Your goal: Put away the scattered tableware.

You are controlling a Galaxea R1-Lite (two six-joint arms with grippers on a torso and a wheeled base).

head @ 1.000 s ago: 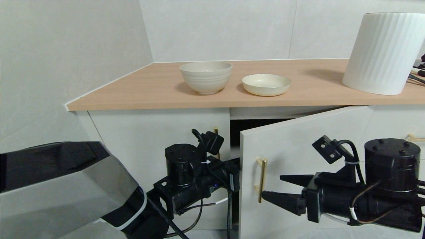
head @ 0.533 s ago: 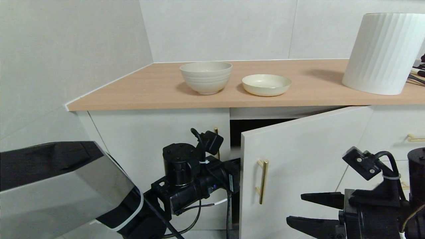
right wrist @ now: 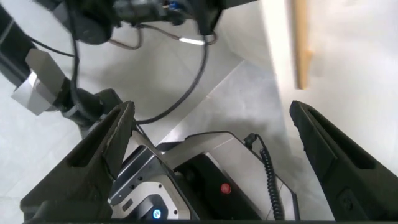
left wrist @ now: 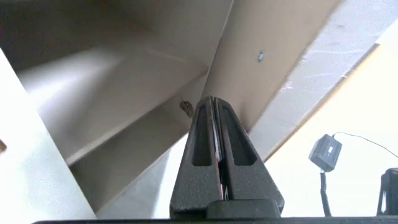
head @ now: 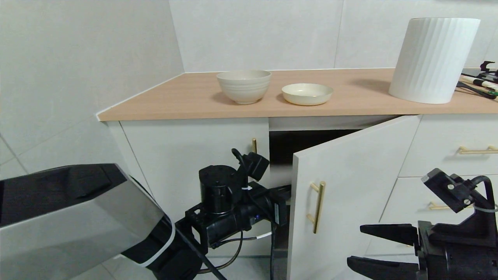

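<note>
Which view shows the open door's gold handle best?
The head view: the gold handle stands whole on the open door. The right wrist view catches one end; the left wrist view faces the cabinet's inside.

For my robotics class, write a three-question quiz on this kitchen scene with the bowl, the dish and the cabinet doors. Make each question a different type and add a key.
1. True or false: the cream ribbed bowl and the shallow cream dish are stacked one inside the other.
2. Which cabinet door stands ajar? A) the white brass-handled door nearest the right claw; B) the white door at the counter's left end; C) neither.
3. Fill in: the left claw is ____, and the right claw is ____.

Key: 1. False; they sit side by side, apart, on the light wooden countertop. 2. A. 3. shut; open.
</note>
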